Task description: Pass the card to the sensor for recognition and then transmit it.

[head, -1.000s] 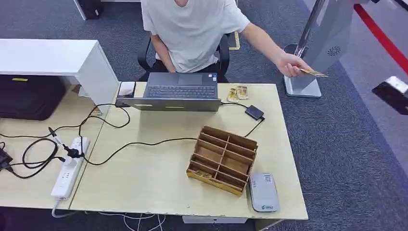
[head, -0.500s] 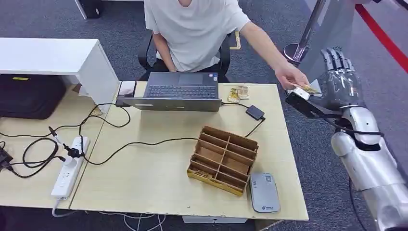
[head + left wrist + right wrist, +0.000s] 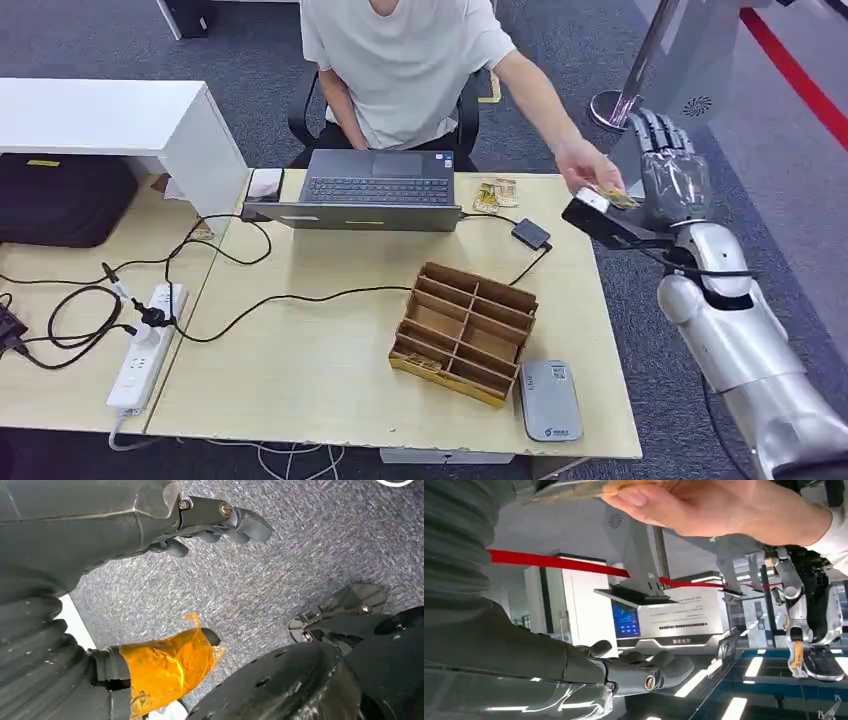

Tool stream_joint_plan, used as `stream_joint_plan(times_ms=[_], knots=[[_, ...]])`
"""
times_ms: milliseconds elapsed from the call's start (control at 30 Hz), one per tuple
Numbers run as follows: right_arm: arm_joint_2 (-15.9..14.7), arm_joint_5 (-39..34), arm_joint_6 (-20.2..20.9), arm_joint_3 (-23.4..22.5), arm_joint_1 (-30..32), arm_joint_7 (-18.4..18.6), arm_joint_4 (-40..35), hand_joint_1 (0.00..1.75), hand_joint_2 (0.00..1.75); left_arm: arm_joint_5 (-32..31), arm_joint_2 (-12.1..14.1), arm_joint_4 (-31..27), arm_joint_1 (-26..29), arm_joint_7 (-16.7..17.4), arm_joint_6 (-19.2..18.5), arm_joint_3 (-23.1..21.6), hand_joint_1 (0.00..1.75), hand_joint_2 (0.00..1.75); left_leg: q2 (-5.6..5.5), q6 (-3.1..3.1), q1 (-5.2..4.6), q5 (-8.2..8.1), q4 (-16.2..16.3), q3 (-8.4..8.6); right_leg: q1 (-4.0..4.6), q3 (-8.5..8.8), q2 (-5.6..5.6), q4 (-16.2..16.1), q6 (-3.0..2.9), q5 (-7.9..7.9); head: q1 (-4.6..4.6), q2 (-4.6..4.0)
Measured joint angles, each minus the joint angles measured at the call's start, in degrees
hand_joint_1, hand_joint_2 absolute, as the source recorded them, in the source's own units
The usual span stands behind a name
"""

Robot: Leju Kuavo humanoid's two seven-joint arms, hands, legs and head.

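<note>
- A seated person (image 3: 400, 60) in a pale shirt is reaching across the corner of the wooden counter (image 3: 330, 340), offering a card to the robot.
- The right hand (image 3: 665, 180) is moving in toward the counter's far corner, fingers spread upward and open, palm facing the offer and gripping nothing yet.
- The left hand (image 3: 150, 525) is hanging over grey carpet, fingers loosely apart, holding nothing.
- The handover appears to be the step in hand; next, the right hand would need to close on the card, then carry it to the grey sensor (image 3: 548, 400) lying at the counter's near edge, just beside the wooden organiser (image 3: 463, 330).
- The card (image 3: 608, 196) is sitting in the person's hand (image 3: 585, 165), just beside the robot's palm: thin, flat, yellowish-gold, its face too small to read.
</note>
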Motion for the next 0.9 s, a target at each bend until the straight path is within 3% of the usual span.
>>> stream_joint_plan(times_ms=[700, 900], knots=[[0.1, -3.7, -0.3, 0.5, 0.1, -2.0, 0.0, 1.75, 1.75, 0.0, 0.0, 0.1, 0.1, 0.0, -0.4, 0.0, 0.00, 1.75, -0.08, 0.00, 0.00, 0.00, 0.0, -0.01, 0.00, 0.00, -0.07, 0.0, 0.00, 0.00, 0.00, 0.00], [0.2, -4.0, -0.3, 0.5, 0.1, -2.6, 0.0, 1.75, 1.75, -0.1, -0.1, 0.1, 0.1, -0.9, -2.8, -0.1, 0.00, 1.75, -0.07, 0.00, 0.00, 0.00, 0.0, -0.01, 0.00, 0.00, -0.06, 0.0, 0.00, 0.00, -0.02, 0.00]])
